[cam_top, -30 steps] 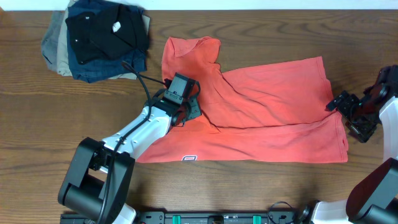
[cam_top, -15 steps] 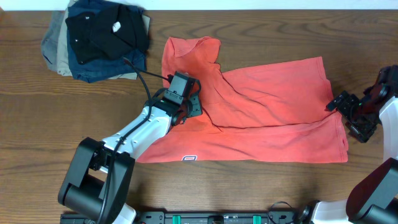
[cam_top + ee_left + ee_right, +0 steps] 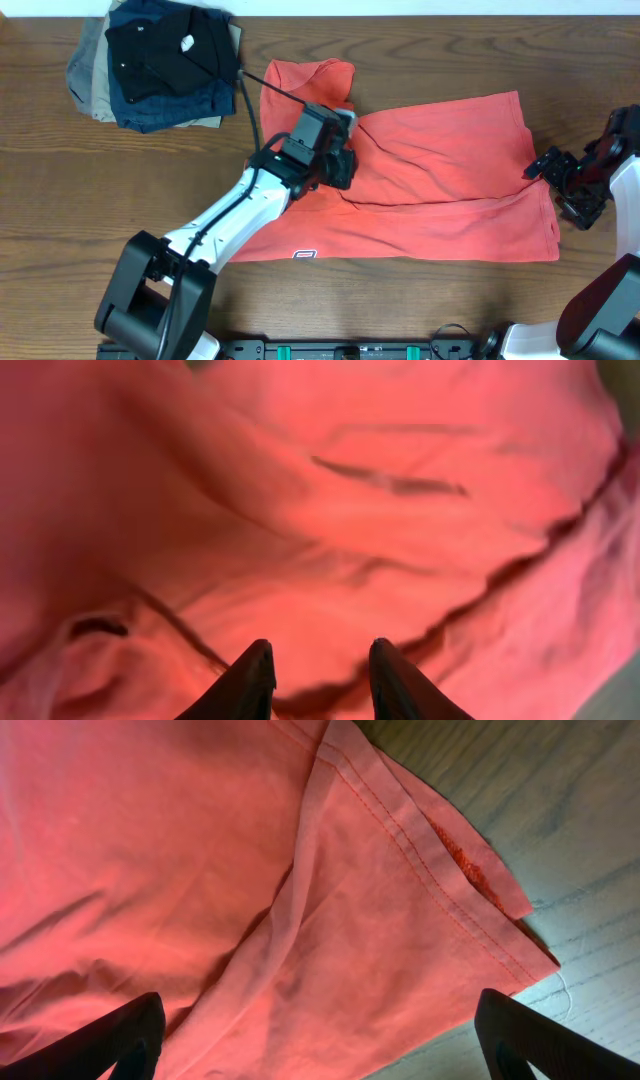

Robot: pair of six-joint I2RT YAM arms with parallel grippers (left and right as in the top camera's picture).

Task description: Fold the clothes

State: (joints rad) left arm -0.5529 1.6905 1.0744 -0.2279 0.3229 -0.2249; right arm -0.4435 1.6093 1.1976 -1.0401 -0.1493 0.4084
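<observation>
The clothes, a coral-red T-shirt [image 3: 450, 190], lie spread across the middle of the table, with the left part folded over in a rumpled ridge and a small white label [image 3: 304, 254] at the near hem. My left gripper [image 3: 337, 163] hovers over that fold. In the left wrist view this gripper [image 3: 320, 665] has its dark fingertips [image 3: 252, 672] a little apart, with nothing between them and only red cloth [image 3: 330, 510] below. My right gripper [image 3: 548, 166] stands at the shirt's right edge. In the right wrist view it [image 3: 320, 1050] is wide open above the stitched hem [image 3: 420, 850].
A pile of folded black, navy and tan garments [image 3: 160, 60] sits at the back left corner. The left arm's black cable [image 3: 250, 100] arches between the pile and the shirt. Brown wooden table [image 3: 80, 220] surrounds everything.
My left gripper has opened, let go of the shirt fold, and moved right and toward the back over the shirt. The right arm has stayed still.
</observation>
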